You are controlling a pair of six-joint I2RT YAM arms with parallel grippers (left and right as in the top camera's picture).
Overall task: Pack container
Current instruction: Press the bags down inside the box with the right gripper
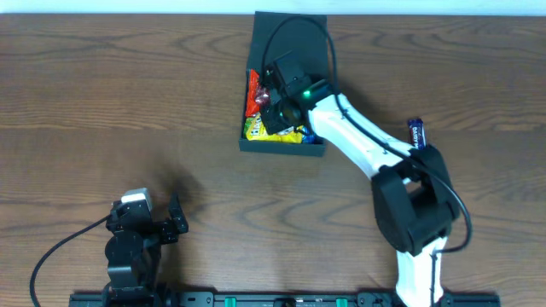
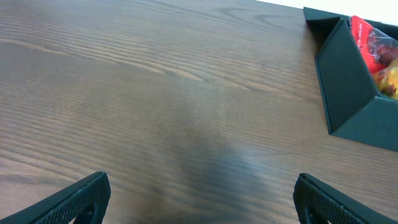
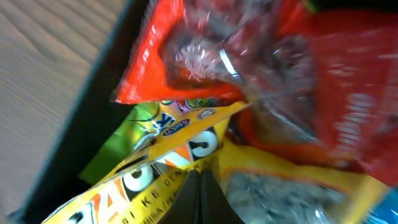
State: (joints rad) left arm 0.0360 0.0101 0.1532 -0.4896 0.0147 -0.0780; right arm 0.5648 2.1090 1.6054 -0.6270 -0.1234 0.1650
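The container (image 1: 281,147), a dark teal box with its flap lid (image 1: 290,34) open at the far side, sits at the table's top centre. It holds a red packet (image 1: 253,92), a yellow packet (image 1: 256,130) and a bit of blue one. My right gripper (image 1: 275,102) is down inside the box. In the right wrist view its fingers (image 3: 202,177) are shut together, tips against the yellow packet (image 3: 155,180), with the red packet (image 3: 348,93) beyond. My left gripper (image 1: 175,219) is open and empty near the front left; its view shows the container (image 2: 348,93) far right.
A dark blue snack bar (image 1: 416,132) lies on the wooden table to the right of the box, next to the right arm. The left wrist view shows bare wood between the open fingers (image 2: 202,183).
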